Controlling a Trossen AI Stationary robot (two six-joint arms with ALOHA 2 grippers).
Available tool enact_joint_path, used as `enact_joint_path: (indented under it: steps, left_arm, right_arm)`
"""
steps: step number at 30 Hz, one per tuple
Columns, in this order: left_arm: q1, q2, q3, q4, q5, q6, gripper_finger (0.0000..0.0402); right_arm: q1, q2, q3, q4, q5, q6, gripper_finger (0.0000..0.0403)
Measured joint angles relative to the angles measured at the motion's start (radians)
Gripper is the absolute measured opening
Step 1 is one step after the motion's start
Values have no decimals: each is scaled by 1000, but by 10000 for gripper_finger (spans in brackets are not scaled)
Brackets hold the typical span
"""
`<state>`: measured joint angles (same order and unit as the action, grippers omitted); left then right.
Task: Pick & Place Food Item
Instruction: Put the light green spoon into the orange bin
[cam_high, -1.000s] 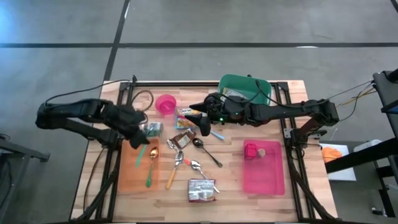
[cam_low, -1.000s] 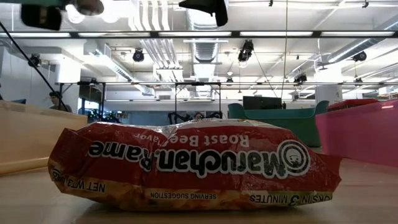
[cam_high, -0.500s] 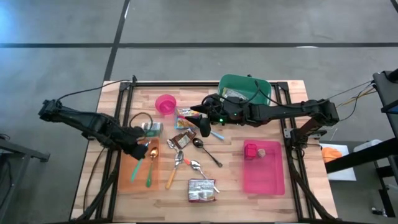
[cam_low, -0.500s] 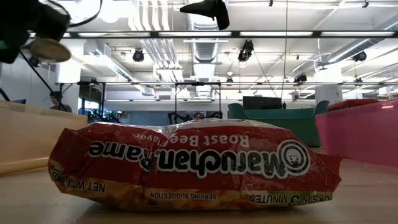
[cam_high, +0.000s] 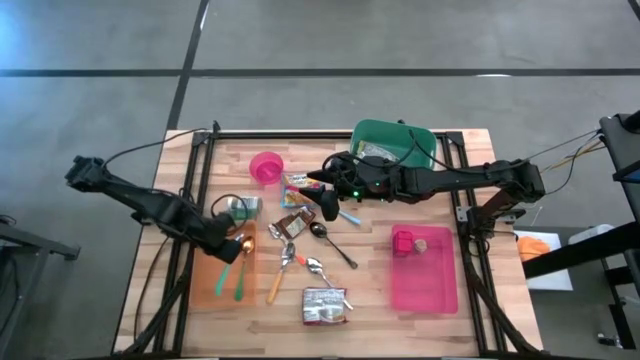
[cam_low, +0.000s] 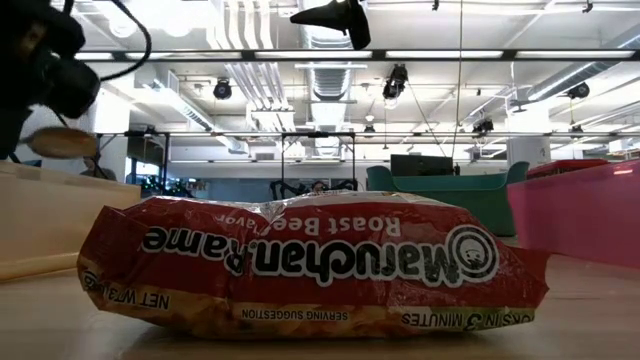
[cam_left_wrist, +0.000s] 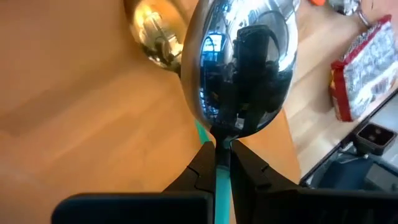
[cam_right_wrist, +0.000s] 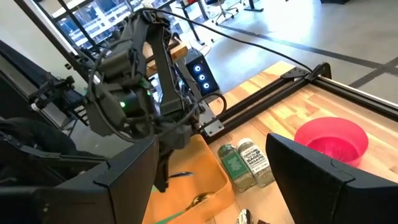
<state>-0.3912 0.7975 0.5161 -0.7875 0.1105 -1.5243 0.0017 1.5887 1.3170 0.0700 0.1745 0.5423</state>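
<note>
My left gripper (cam_high: 231, 250) hangs over the orange tray (cam_high: 205, 285) at the table's near left, shut on a spoon with a silver bowl (cam_left_wrist: 239, 68) and a teal handle. In the low view the bowl (cam_low: 62, 142) shows below the gripper (cam_low: 40, 70). A gold-bowled spoon (cam_high: 246, 243) with a green handle lies in the tray. My right gripper (cam_high: 328, 203) is open and empty above the snack packets (cam_high: 297, 183) mid-table. A ramen packet (cam_high: 323, 305) lies flat near the front edge, close up in the low view (cam_low: 310, 265). My left gripper pinches the spoon's teal handle (cam_left_wrist: 221, 177) between its two fingers, right behind the bowl. The bowl sticks out past the fingertips. The spoon is lifted clear above the orange tray.
Two spice jars (cam_high: 243, 206) lie beside the orange tray. A pink bowl (cam_high: 266, 167) and a green bin (cam_high: 393, 143) stand at the far side. A pink tray (cam_high: 424, 268) is at the right. Several spoons (cam_high: 300, 262) lie mid-table.
My left gripper has gone toward the table's near edge and down over the orange tray, keeping the spoon in its hold; in the low view the spoon's bowl has dropped from the top of the picture to just above the tray.
</note>
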Motion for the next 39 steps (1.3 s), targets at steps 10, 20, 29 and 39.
enact_joint_path:
  steps: [10, 20, 29, 39]
  left_arm:
    - [0, 1, -119, 70, -18, -21, 14]
    - [0, 0, -172, 119, -7, -81, 13]
    - [0, 3, -175, 169, -15, -82, 13]
    - [1, 3, -175, 165, 25, -157, 13]
  right_arm:
    - [0, 0, 1, -14, 0, 30, 295]
    - [0, 0, 1, -14, 1, 30, 295]
    - [0, 0, 1, -14, 3, 31, 295]
    - [0, 0, 1, -14, 5, 31, 295]
